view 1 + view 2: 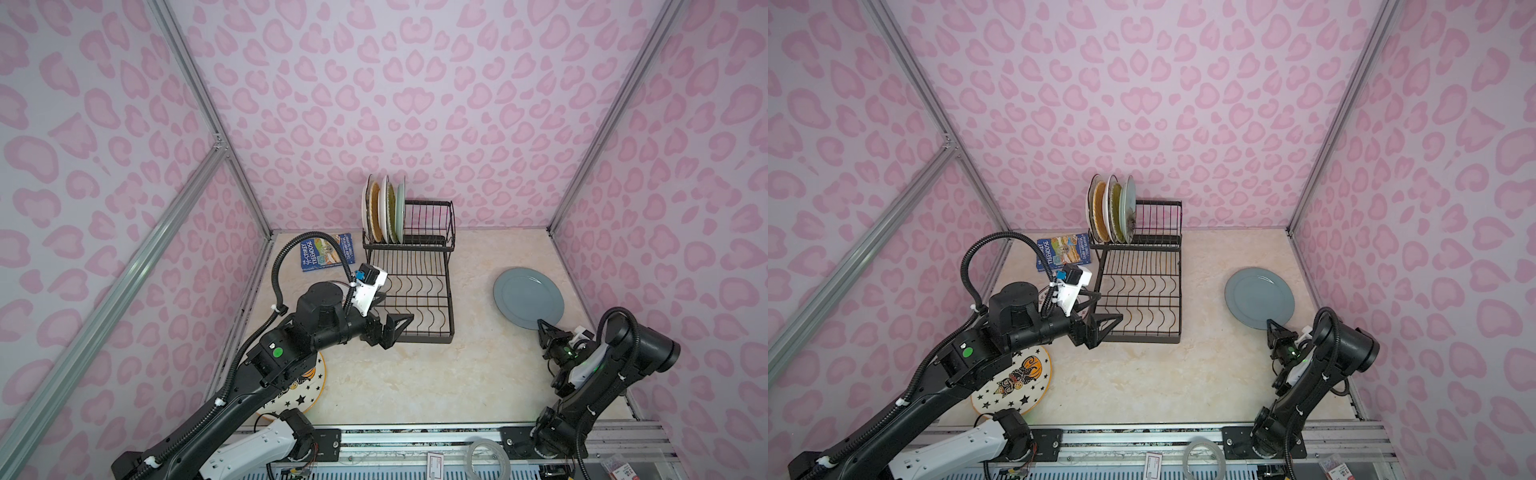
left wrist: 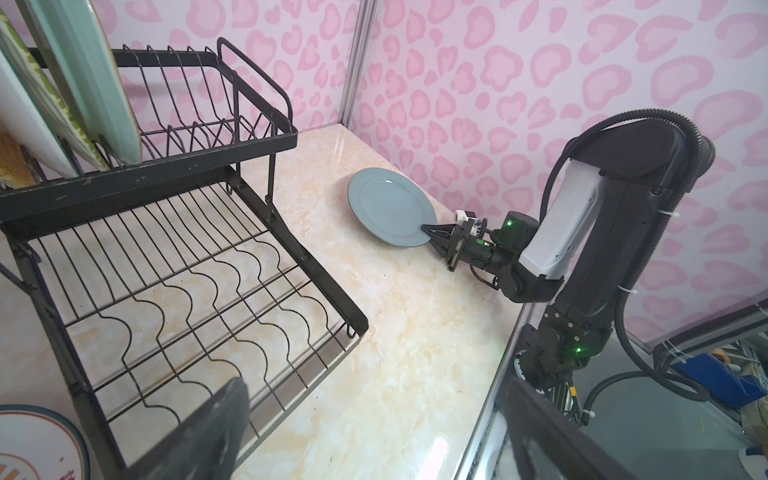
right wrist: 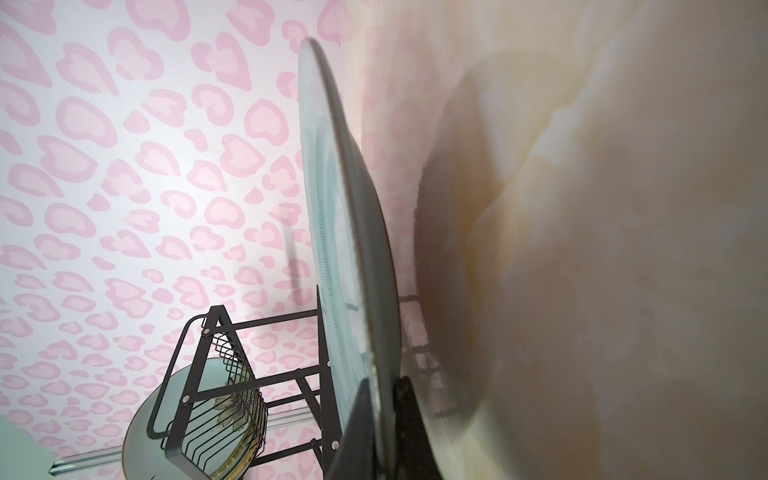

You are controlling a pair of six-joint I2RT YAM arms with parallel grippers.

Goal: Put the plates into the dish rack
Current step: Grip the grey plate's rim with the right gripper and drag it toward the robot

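The step in hand is the pick-up of the plain grey-blue round plate [image 1: 528, 297], which is tilted, its far side raised off the cream marble-look tabletop [image 1: 415, 374], well apart from the black wire two-tier dish rack [image 1: 409, 291] and to its right in both top views. The right gripper [image 1: 540, 322] is pinched shut on the near rim of that plate; the right wrist view shows one finger above the rim and one below it. Whether the held edge is already off the table I cannot tell.

The left gripper [image 1: 392, 313] stands wide and holds nothing, hovering at the front left corner of the rack's lower tray. Five plates [image 1: 384, 212] stand upright in the left end of the raised basket, so the slots to their right are free, as is the whole wavy-wire tray below. A cream plate with black stars and an orange figure [image 1: 1017, 382] lies flat under the left arm, not yet loaded. A blue rectangular book [image 1: 326, 253] lies behind the left gripper, beside the rack.

The next move, as I judge it, calls for lifting the plate by its rim, turning it on edge, and carrying it across to a free slot without the thin grip slipping or the plate knocking those already standing
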